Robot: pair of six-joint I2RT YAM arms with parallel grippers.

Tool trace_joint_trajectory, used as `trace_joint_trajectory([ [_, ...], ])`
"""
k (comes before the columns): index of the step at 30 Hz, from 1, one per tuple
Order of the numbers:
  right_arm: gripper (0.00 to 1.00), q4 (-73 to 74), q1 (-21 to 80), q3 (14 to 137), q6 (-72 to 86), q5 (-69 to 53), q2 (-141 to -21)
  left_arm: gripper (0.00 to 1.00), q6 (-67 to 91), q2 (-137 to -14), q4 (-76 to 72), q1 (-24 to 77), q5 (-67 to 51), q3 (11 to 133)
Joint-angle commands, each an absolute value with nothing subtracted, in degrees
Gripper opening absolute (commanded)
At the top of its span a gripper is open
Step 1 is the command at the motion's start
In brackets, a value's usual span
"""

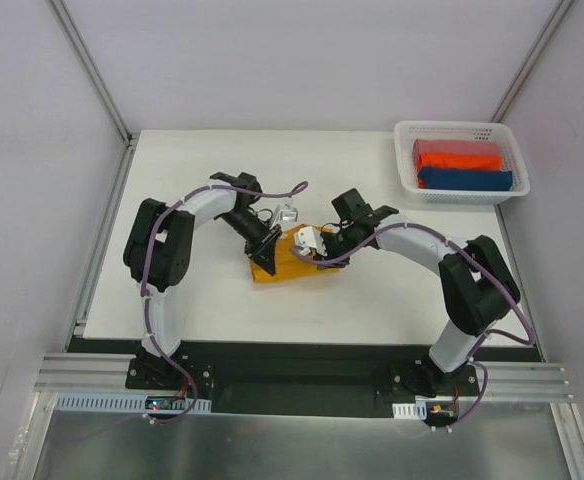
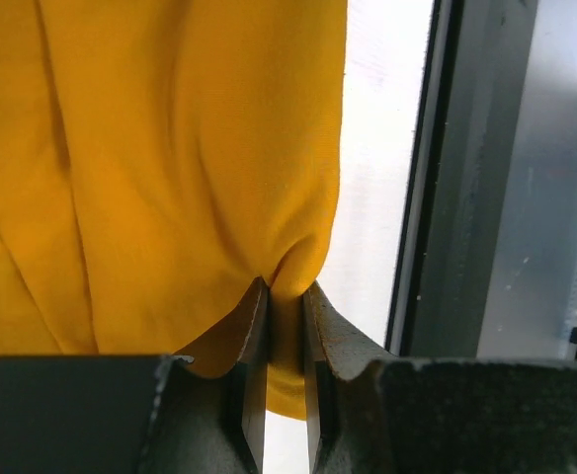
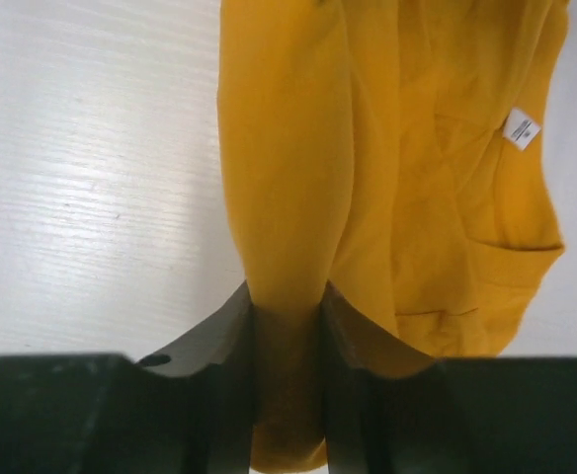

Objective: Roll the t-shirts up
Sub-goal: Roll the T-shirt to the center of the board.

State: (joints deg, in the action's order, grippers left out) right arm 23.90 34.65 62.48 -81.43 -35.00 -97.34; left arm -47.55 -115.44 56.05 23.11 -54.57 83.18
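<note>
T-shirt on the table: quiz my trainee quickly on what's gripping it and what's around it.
1. True or false: the left jaws are closed on a fold of the yellow t-shirt.
2. The white basket holds: A) folded red and blue cloths; B) a yellow shirt; C) a bottle.
3. Fill in: the right wrist view shows the shirt's small white ___.
Key: 1 true; 2 A; 3 label.

The t-shirt (image 1: 290,265) is matt, creased cloth on a smooth, faintly grained white table (image 1: 222,300); the basket (image 1: 462,197) looks plastic.
</note>
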Motion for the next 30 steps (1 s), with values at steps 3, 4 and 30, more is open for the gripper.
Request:
trace_joint_trajectory([
  [3,0.18,43.8,34.6,70.1,-82.5,-38.3,-97.1,0.00,-46.0,-107.3,59.1,22.1,-58.9,78.6],
  [4,0.17,49.3,34.5,71.3,-82.6,-39.9,-97.1,0.00,-44.8,-107.1,60.4,22.1,-59.1,78.6],
  [30,0.17,84.8,25.1,108.6,-74.3,-49.1,-133.4,0.16,-42.5,-137.3,80.1,14.2,-59.8,108.4],
])
